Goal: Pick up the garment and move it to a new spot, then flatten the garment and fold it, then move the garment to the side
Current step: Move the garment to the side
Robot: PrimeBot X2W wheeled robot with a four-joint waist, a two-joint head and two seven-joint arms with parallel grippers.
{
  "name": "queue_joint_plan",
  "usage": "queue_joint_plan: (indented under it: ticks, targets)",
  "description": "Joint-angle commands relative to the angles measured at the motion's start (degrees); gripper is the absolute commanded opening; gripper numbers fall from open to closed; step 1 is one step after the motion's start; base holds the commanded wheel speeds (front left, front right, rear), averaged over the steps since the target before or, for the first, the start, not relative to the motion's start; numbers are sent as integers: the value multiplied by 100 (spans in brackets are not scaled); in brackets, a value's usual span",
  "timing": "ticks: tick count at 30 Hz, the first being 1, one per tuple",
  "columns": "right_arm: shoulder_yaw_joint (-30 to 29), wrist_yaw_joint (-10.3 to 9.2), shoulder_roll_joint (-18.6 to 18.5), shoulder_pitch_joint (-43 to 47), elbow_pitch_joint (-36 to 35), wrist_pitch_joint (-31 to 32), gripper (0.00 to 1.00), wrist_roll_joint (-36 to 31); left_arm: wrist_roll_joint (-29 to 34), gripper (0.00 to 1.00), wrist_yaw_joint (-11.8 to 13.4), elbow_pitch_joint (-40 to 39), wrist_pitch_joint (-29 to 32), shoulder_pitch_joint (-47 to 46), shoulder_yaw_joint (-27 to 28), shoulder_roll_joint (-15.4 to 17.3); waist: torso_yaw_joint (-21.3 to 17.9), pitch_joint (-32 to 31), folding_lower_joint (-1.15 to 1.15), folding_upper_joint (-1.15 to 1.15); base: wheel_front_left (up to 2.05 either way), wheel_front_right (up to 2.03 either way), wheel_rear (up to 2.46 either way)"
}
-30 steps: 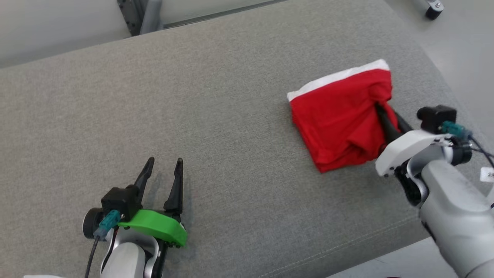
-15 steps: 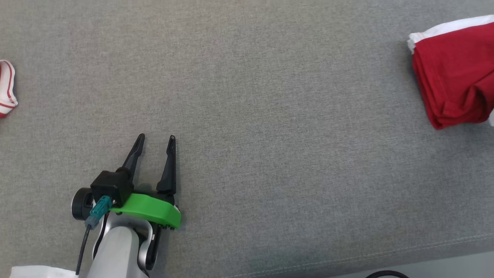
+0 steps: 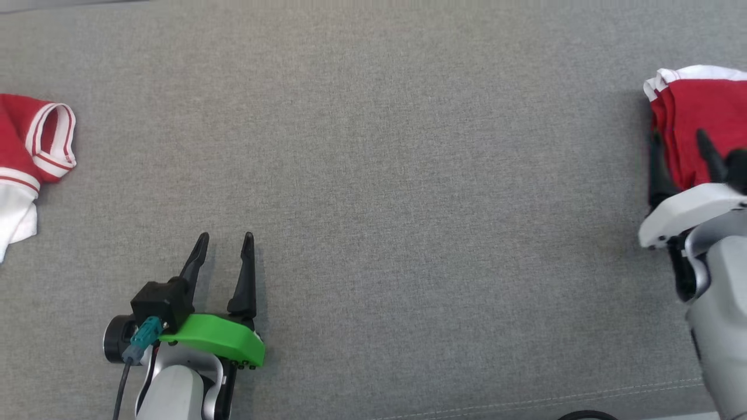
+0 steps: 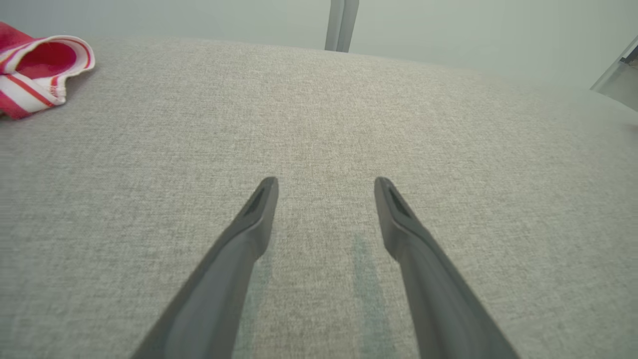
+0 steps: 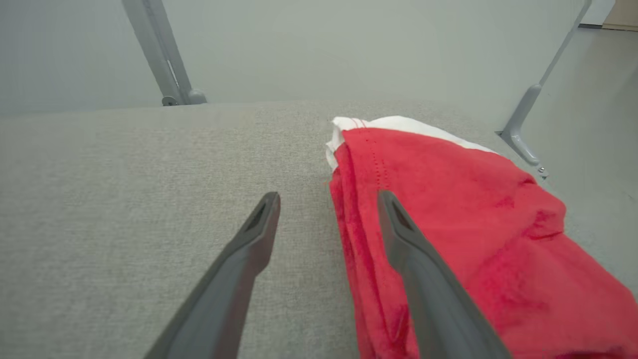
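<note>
The garment [image 3: 700, 99] is a folded red cloth with a white edge, lying at the far right of the grey fabric table [image 3: 373, 146]. My right gripper [image 3: 677, 137] is open at the garment's near left corner. In the right wrist view the right gripper [image 5: 329, 199] has one finger over bare table and the other over the red garment [image 5: 448, 199], gripping nothing. My left gripper [image 3: 226, 236] rests open at the lower left over bare table. The left wrist view shows the left gripper [image 4: 325, 182] with nothing between its fingers.
A second red and white garment with a striped cuff [image 3: 35, 134] lies at the table's far left, also in the left wrist view [image 4: 40, 65]. Grey metal posts [image 5: 159, 55] stand beyond the table's far edge. The table's front seam runs along the bottom right.
The head camera has shifted, so the whole scene slid. My right gripper, shut in the garment's fold a second ago, now stands open and has let the garment go. The left gripper stayed open.
</note>
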Motion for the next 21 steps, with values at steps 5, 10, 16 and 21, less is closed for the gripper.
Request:
queue_joint_plan:
  ticks: [5,10,16,21]
  targets:
    - [589,-8,521,786,-1001,-1,100,117,-34,100,113,74,-1,224,148,17,-85,-677,0,0,0,0,0]
    - [1020,-8,897,1373,-1461,-1,100,135,-69,100,149,135,-1,450,278,17,-82,-902,0,0,0,0,0]
    - [1361,-8,1111,1897,-1633,-1,100,-18,-130,100,192,213,-1,747,414,16,-55,-1254,0,0,0,0,0]
    - [1308,-8,1228,2204,-1680,-1,100,-32,-130,100,201,292,-1,1000,472,17,-61,-1540,0,0,0,0,0]
